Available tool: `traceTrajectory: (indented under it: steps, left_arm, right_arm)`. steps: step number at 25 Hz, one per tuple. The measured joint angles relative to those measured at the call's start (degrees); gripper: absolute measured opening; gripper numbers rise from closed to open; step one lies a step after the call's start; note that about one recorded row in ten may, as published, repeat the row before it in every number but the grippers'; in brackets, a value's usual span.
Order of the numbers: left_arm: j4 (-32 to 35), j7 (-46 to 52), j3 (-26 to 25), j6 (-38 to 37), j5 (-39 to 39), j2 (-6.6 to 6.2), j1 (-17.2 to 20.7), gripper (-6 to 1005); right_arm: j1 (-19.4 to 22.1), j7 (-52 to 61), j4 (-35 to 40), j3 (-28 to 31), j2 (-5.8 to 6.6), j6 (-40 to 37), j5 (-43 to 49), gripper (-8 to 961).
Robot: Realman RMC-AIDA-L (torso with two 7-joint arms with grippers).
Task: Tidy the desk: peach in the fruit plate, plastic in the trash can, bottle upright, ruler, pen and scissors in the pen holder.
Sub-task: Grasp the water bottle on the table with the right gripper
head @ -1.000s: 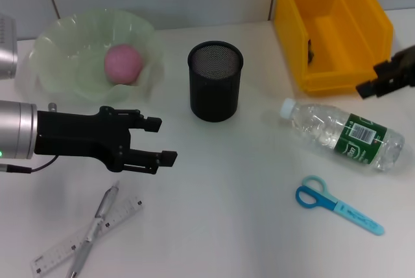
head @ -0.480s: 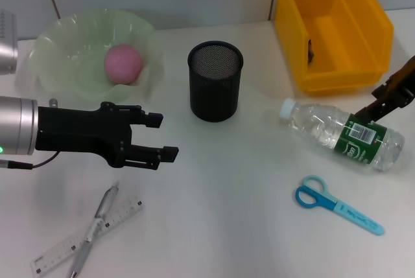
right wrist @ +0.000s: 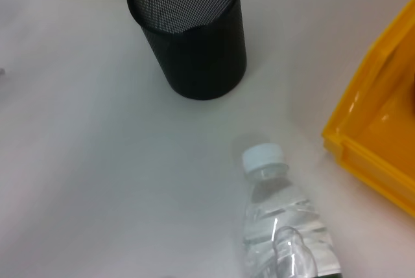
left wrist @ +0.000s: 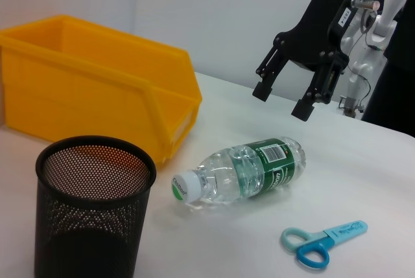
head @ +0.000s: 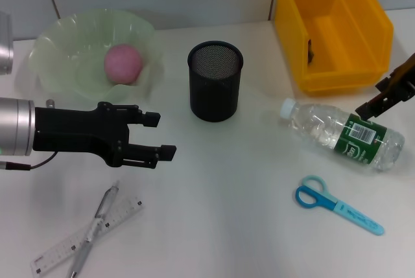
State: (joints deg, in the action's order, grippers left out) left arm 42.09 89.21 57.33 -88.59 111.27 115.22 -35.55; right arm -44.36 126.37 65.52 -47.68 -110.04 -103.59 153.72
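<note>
While bottle (head: 340, 133) lies flat on counter (head: 227, 187), cap toward pen holder (head: 215, 80), right hand (left wrist: 298, 89) hovers over label end, fingers apart; left hand (head: 154, 135) open, far off.

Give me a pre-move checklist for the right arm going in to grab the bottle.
1. Right gripper open: ok, jaws spread.
2. Gripper lined up over bottle: ok, it hovers above the labelled end, not touching.
3. Bottle state: not ok yet, lying on its side, white cap toward the pen holder.
4. Room around bottle: ok, scissors and yellow bin lie apart from it.
5. Left gripper out of the way: ok, open, far across the table near the fruit plate.
</note>
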Motion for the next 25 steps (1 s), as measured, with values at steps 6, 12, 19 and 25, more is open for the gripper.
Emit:
traceTrajectory:
  steps: [6,12,19,25]
  left_arm:
    - [0.01,0.00,-0.10,0.00,0.00,0.00,0.06,808]
    - [-0.06,0.00,-0.22,0.00,0.00,0.07,0.00,808]
    - [-0.08,0.00,-0.21,0.00,0.00,0.06,0.05,809]
    - [-0.08,0.00,-0.20,0.00,0.00,0.02,0.14,809]
  right_arm:
    - [0.43,-0.35,-0.03,-3.11,-0.51,0.76,1.34,806]
    - [0.03,-0.91,-3.19,-6.46,-1.17,3.51,3.86,820]
    - [-0.17,-1.01,-5.31,-10.27,-2.81,8.34,5.70,815]
    - [-1.33,-1.21,-8.83,-12.57,-3.72,11.61,6.52,811]
